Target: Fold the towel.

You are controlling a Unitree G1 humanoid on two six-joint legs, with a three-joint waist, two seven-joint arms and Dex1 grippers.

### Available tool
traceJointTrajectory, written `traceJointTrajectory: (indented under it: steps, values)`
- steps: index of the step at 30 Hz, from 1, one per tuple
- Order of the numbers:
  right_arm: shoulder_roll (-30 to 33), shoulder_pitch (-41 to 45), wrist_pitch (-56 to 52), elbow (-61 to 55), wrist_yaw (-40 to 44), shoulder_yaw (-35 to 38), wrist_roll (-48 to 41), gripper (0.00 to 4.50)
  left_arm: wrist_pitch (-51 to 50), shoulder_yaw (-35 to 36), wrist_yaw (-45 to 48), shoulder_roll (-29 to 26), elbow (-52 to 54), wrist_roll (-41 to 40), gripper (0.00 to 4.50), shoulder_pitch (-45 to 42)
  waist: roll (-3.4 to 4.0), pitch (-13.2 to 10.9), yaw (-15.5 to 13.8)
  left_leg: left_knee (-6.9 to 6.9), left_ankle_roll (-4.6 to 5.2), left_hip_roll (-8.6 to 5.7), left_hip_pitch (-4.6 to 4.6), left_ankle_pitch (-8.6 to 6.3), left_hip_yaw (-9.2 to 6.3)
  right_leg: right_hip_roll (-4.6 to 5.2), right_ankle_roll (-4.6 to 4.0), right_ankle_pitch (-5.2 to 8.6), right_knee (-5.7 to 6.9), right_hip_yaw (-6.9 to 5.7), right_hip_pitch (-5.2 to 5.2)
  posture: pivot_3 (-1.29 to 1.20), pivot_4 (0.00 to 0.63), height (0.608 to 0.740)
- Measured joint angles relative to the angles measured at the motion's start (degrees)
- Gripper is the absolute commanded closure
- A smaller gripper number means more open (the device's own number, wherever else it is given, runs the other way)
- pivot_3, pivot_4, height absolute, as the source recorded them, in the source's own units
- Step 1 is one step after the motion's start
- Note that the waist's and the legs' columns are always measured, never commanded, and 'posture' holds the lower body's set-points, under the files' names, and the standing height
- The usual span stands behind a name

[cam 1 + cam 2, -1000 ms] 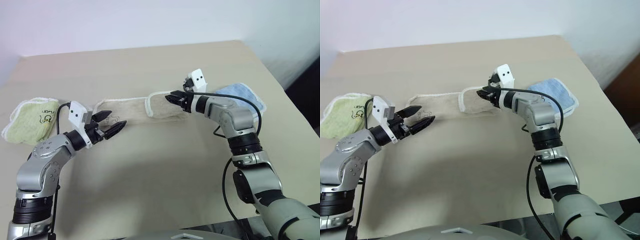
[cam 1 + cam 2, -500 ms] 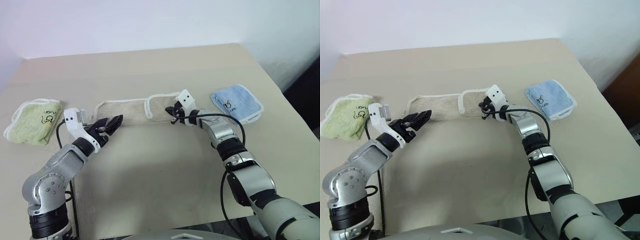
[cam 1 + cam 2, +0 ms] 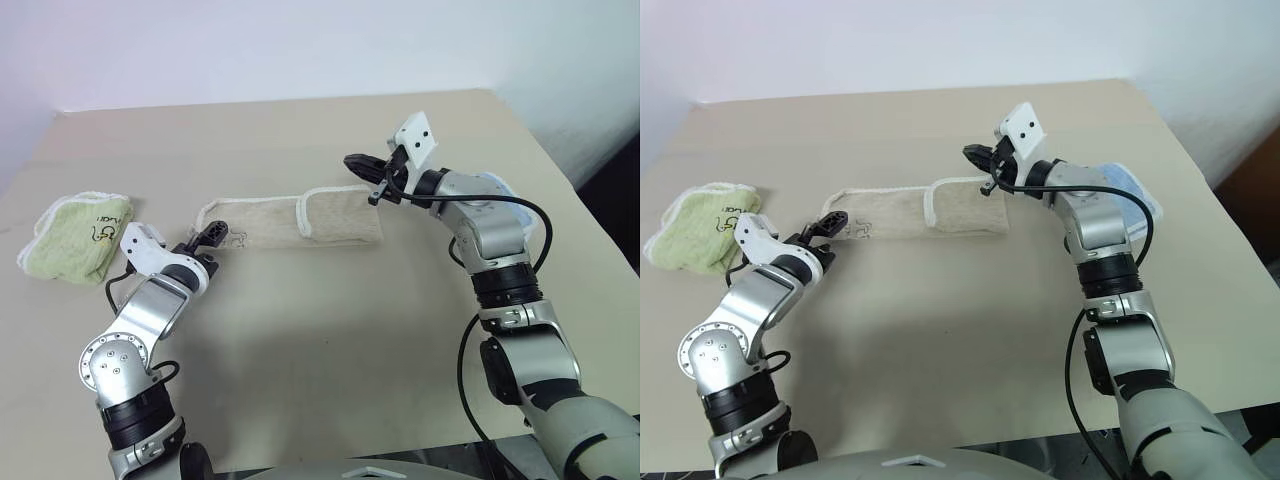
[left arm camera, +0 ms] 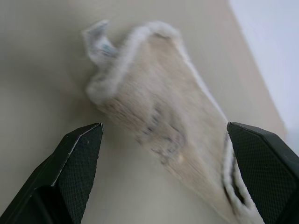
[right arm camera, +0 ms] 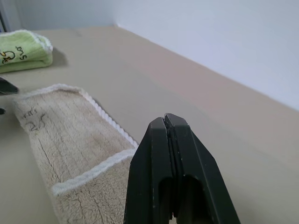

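A broad beige table [image 3: 330, 350] takes up most of the scene, its matte top running back to a pale wall [image 3: 300, 45] behind; at the far right corner the tabletop ends against a darker gap beside the wall. There are no bins, trays or other containers here, just cloths lying on the bare surface.

The towel [image 3: 290, 220], a long tan terry strip with a white corded edge, lies flat across the middle of the table, reaching from just ahead of the left gripper to below the right gripper. Its right-hand end is doubled over on itself, the white cord of the folded flap crossing the strip. Dark markings show near its left end, and in the left wrist view that end [image 4: 159, 116] lies between and just beyond the spread black fingers, with a small tab curling up at its corner.

The left gripper [image 3: 205, 240] sits low over the table at the towel's left end, fingers spread wide and holding nothing. Whether its tips touch the cloth cannot be told.

The right gripper [image 3: 362, 165] is raised above the table, over and just behind the folded end of the towel, its fingers [image 5: 173, 163] pressed together and empty.

A small green towel [image 3: 75, 235] with dark lettering lies bunched well to the outer side of the left gripper. A small light-blue towel [image 3: 1127, 190] peeks out from behind the right forearm, on the outer side of the right gripper.
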State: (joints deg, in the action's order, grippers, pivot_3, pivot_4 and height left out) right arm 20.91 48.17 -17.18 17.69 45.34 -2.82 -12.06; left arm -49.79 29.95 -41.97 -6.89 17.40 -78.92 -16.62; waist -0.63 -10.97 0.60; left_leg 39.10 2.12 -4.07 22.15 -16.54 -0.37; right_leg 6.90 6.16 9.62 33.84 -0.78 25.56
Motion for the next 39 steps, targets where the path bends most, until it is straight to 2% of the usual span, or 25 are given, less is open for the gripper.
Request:
traceJointTrajectory:
  steps: [5, 9, 13, 17, 21, 23, 25, 27, 35, 39]
  values:
    - [0.4, 0.0, -0.9, -0.7, -1.1, 0.9, -0.1, 4.5, 2.0, -0.6, -3.0, -0.2, -6.1, 0.5, 0.02, -4.3, 0.04, 0.0, -0.2, 0.0, -0.01, 0.0, -0.16, 0.03, -0.02, 0.0, 0.0, 0.0, 0.01, -0.03, -0.16, 0.0, 0.15, 0.728]
    - [0.6, -1.9, -2.2, -3.9, -2.1, 1.3, -0.4, 4.5, 3.1, -1.0, -0.7, -1.2, -14.9, 1.9, 0.02, -10.1, 0.07, 0.0, -1.3, -0.01, -0.15, 0.1, -0.73, -0.02, -0.12, -0.08, 0.0, 0.03, -0.28, -0.17, -0.87, 0.0, 0.15, 0.728]
    - [0.6, -3.7, -4.1, -7.7, -2.5, 1.4, -0.8, 4.5, 3.9, -0.9, 1.8, -1.9, -20.7, 2.5, 0.02, -13.5, 0.13, 0.1, -1.5, 0.0, -0.17, 0.15, -0.77, -0.04, -0.23, -0.07, -0.02, 0.0, -0.63, -0.37, -1.16, 0.0, 0.15, 0.728]
    - [0.7, -6.1, -6.3, -11.2, -2.8, 1.2, -1.7, 4.5, 4.1, -0.6, 3.5, -1.9, -24.9, 3.3, 0.88, -16.0, 0.14, 0.1, -1.7, 0.0, -0.19, 0.13, -0.7, -0.03, -0.34, -0.06, 0.13, -0.08, -0.64, -0.47, -1.12, 0.0, 0.15, 0.728]
    - [3.7, -11.6, -10.2, -16.1, -0.4, 0.8, -2.9, 4.5, 4.2, -0.6, 5.0, -1.3, -25.6, 4.2, 2.24, -16.1, 0.13, 0.1, -2.3, -0.08, -0.14, 0.05, -0.47, -0.08, -0.45, -0.01, 0.13, -0.08, -0.7, -0.56, -0.94, 0.0, 0.15, 0.728]
    - [5.4, -14.4, -11.2, -17.7, 0.8, 0.2, -3.0, 4.5, 4.2, -0.5, 5.7, -1.3, -25.8, 4.6, 3.0, -16.0, 0.13, 0.1, -2.4, -0.09, -0.13, 0.02, -0.07, -0.08, -0.45, 0.0, 0.13, -0.08, -0.71, -0.55, -0.57, 0.0, 0.15, 0.728]
    - [5.9, -15.9, -12.2, -18.6, 1.4, -0.1, -3.1, 4.5, 4.3, 0.1, 6.1, -1.6, -26.0, 4.8, 3.69, -16.0, 0.1, 0.1, -2.4, -0.08, -0.37, 0.01, 0.33, 0.1, -0.44, -0.01, 0.13, -0.1, -0.68, -0.53, -0.12, 0.0, 0.15, 0.728]
    - [6.5, -16.4, -12.9, -19.1, 1.4, -0.1, -3.5, 4.5, 4.6, 0.6, 6.8, -2.5, -26.5, 4.9, 4.41, -16.0, 0.09, 0.0, -2.1, -0.16, -0.35, 0.03, 0.34, 0.16, -0.44, -0.02, 0.13, -0.1, -0.68, -0.54, -0.07, 0.0, 0.15, 0.728]
    - [8.5, -18.1, -14.6, -20.3, 0.6, 1.3, -4.0, 4.5, 8.1, 5.9, 14.9, -15.7, -28.7, 7.4, 4.48, -19.5, -0.03, 0.0, -1.2, -0.19, -0.25, 0.05, 0.33, -0.05, -0.49, -0.03, 0.13, -0.09, -0.71, -0.6, -0.09, 0.0, 0.15, 0.728]
    - [8.7, -18.1, -14.5, -20.2, 0.3, 1.3, -4.0, 4.5, 8.0, 4.7, 21.9, -20.0, -27.0, 9.7, 4.48, -21.6, -0.07, -0.1, -1.4, -0.17, -0.25, 0.0, 0.34, -0.05, -0.53, 0.0, 0.13, -0.09, -0.75, -0.65, -0.16, 0.0, 0.15, 0.728]
